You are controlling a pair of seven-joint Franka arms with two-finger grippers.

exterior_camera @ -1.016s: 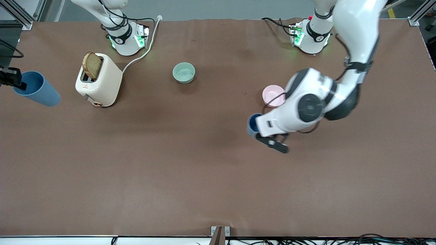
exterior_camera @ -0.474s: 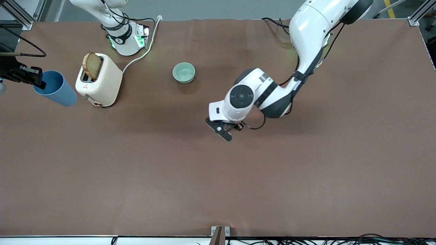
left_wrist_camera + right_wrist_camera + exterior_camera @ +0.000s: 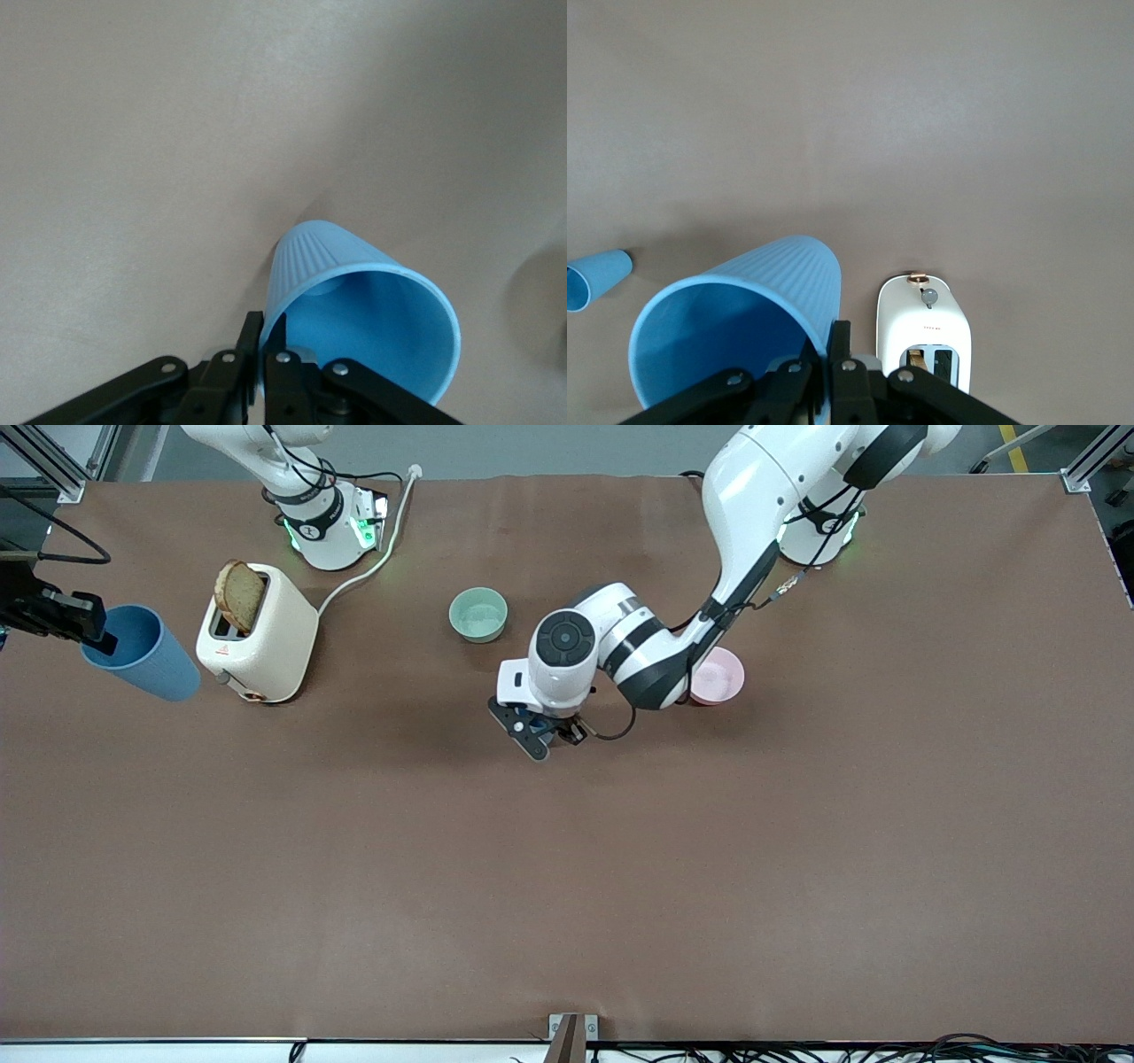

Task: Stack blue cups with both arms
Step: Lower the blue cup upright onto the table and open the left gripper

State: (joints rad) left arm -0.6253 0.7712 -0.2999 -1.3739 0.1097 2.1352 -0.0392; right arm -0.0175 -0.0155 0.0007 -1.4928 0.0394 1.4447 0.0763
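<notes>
Both arms: glossy white shells, black joint bands. Left arm (image 3: 762, 505) has a round black end cap on its wrist housing, thin black cable looped beside it. Green LEDs lit at both bases. Grippers: black linkage fingers (image 3: 285, 381) with silver screw heads.

From the front, you lose nearly all of the left arm's blue cup (image 3: 532, 719) under its wrist, just a sliver showing. The pink bowl (image 3: 722, 677) is covered only at its left edge by that arm. The right gripper (image 3: 84, 633) is cropped at nine o'clock.
</notes>
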